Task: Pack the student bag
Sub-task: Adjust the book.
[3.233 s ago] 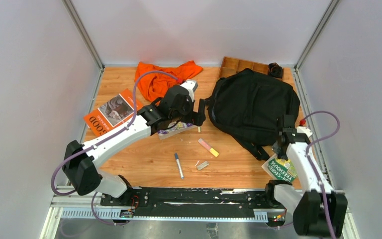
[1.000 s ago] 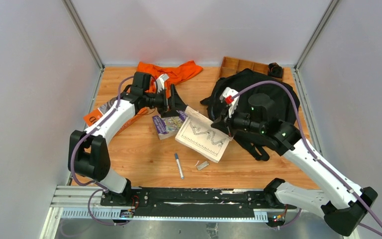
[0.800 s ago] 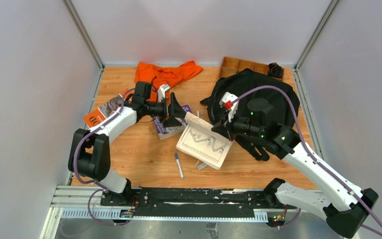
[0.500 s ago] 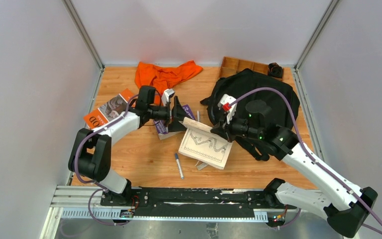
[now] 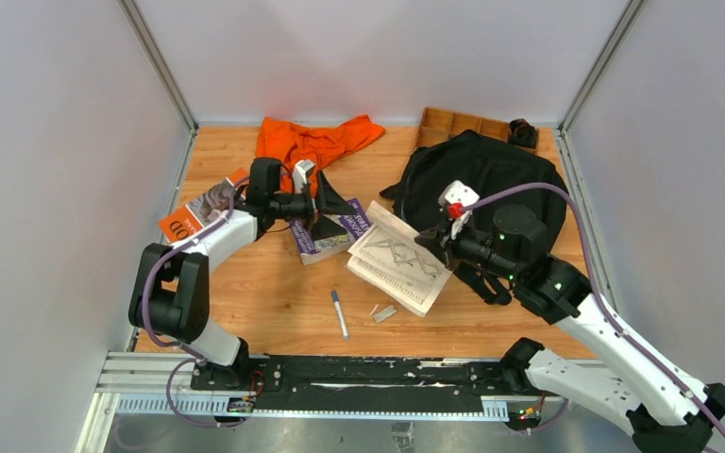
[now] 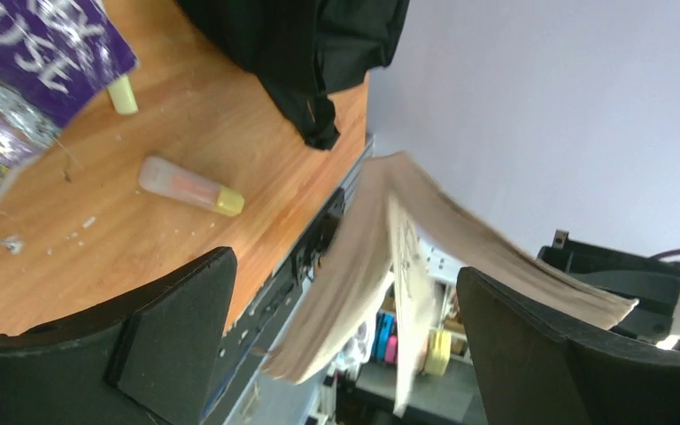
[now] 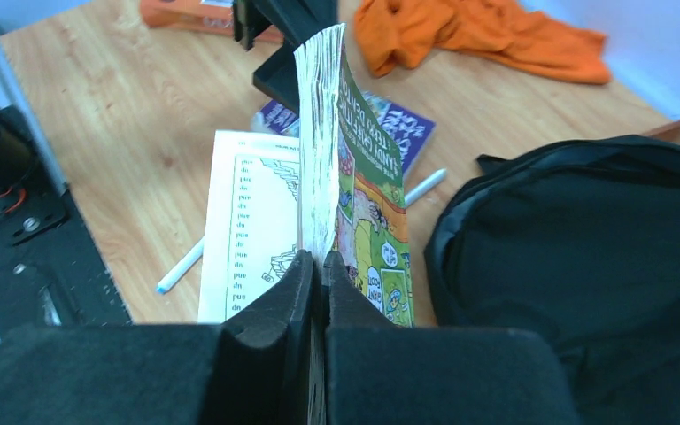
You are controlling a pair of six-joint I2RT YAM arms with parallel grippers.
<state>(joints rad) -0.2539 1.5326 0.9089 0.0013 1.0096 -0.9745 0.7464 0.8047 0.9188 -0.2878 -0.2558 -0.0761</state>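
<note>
While I watched the overhead feed, the right gripper (image 5: 431,243) was clamped tight on a green-covered paperback (image 5: 398,260), holding it off the wooden table (image 5: 274,293). On the right wrist feed its two fingers (image 7: 270,350) were pressed together on the book's lower edge, and the pages fanned upward, with one printed sheet hanging loose to the left. The student bag (image 5: 486,193) lay flat at the far right of the table, just right of the held book and in front of the wooden tray (image 5: 453,123).

The left gripper (image 5: 328,209) hovered over a purple book (image 5: 330,238), pointing toward the paperback. Its fingers (image 6: 177,332) stood wide apart with nothing between them. Through that gap I could see a pink tube with a yellow cap (image 6: 190,186) lying on the wood near a dangling bag strap.

An orange cloth (image 5: 316,142) sat bunched at the far edge, an orange book (image 5: 203,212) lay beside the left arm, and a pen (image 5: 339,313) rested near the front, beside a small grey piece (image 5: 385,313).
</note>
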